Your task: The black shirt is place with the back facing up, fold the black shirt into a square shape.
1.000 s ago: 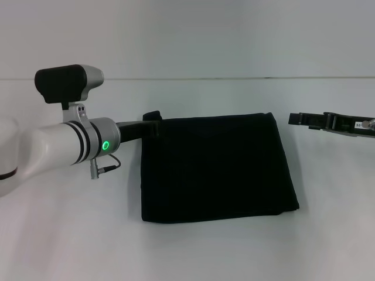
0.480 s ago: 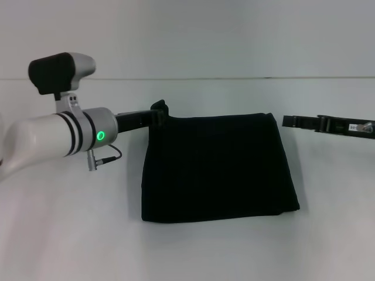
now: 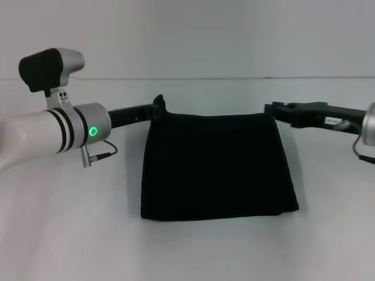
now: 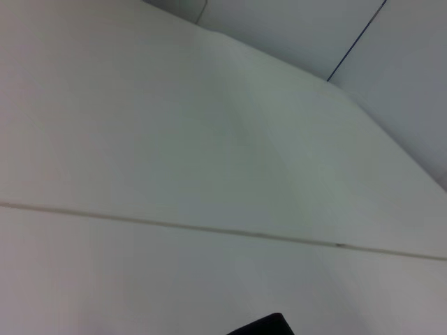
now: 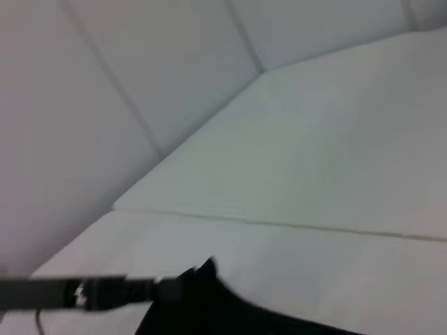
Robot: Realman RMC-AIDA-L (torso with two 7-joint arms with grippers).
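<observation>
A plain white table (image 3: 70, 234) fills the head view and runs on past a thin seam that crosses its top. The only thing lying on it is the black shirt (image 3: 217, 170), folded into a roughly square block near the middle. Its near edge lies flat and straight on the table, while its far left corner is pulled up into a small peak.

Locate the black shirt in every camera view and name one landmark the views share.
Head view: black shirt lies folded at centre, between both grippers.
Left wrist view: only a dark sliver at the bottom edge; unclear what it is.
Right wrist view: along the bottom edge.
Shared landmark: the left gripper at its far corner.
</observation>
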